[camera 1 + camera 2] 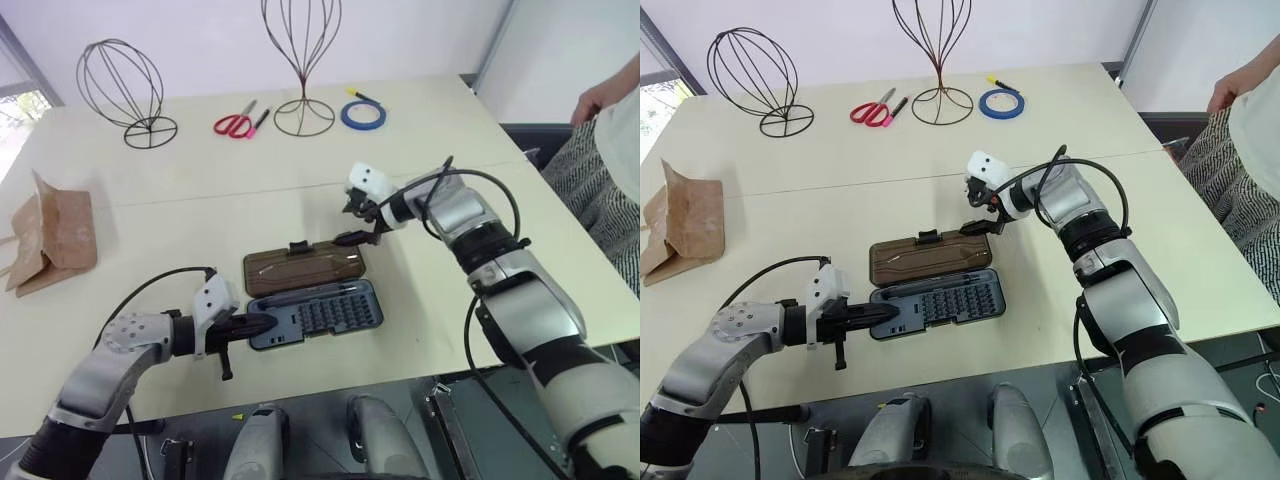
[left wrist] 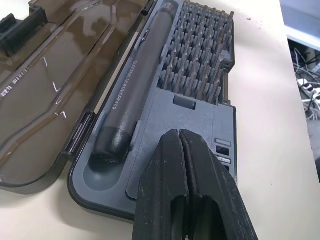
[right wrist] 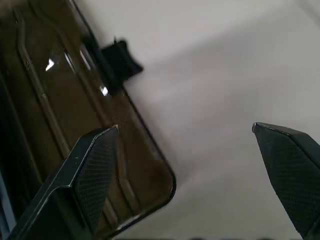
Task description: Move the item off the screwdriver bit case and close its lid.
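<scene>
The paper bag [image 1: 55, 243] sits well clear at the surface's [image 1: 420, 130] left edge; the screwdriver bit case [image 1: 315, 315] lies open, its lid [image 1: 305, 268] flat behind; the closed left tool [image 1: 250, 328] pins the case, apparently steadying it, while the right tool [image 1: 360, 232], spread wide, hovers at the lid's far corner to fold it.

lid [image 1: 305, 267] behind case [image 1: 318, 314], bag [image 1: 55, 240] far left

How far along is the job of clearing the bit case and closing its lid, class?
Done: the paper bag lies on the table, apart from the bit case. In hand: the shut left gripper rests on the case's tray; the open right gripper hovers by the lid's far corner. Left: closing the lid, which lies flat open.
</scene>
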